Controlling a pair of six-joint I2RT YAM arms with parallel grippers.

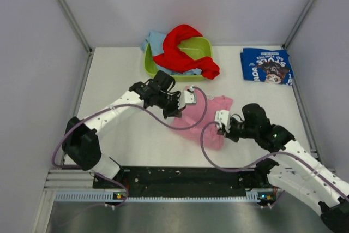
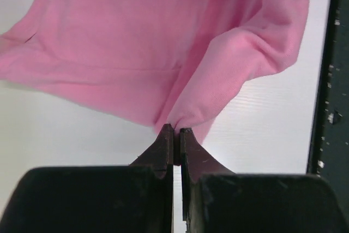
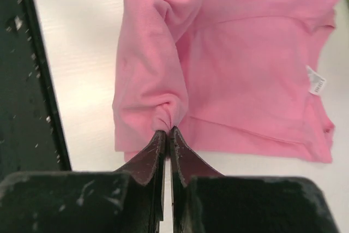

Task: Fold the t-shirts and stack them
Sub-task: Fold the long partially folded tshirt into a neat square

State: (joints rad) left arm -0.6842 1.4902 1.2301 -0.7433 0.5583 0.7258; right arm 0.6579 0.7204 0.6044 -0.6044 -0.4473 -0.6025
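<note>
A plain pink t-shirt (image 1: 207,118) lies in the middle of the table, partly lifted and bunched. My left gripper (image 2: 175,130) is shut on a pinched fold of the pink t-shirt (image 2: 163,42) at its upper left side (image 1: 175,110). My right gripper (image 3: 168,131) is shut on a gathered fold of the same pink t-shirt (image 3: 245,64) at its near right corner (image 1: 222,129). A folded navy t-shirt (image 1: 266,65) with cartoon print lies at the far right. A red t-shirt (image 1: 182,50) and a light blue t-shirt (image 1: 154,41) hang over the tub.
A lime green plastic tub (image 1: 199,47) stands at the back centre under the red and blue cloth. A black rail (image 1: 185,178) runs along the table's near edge, also seen as a black rail (image 3: 32,80) in the right wrist view. Grey walls enclose the table.
</note>
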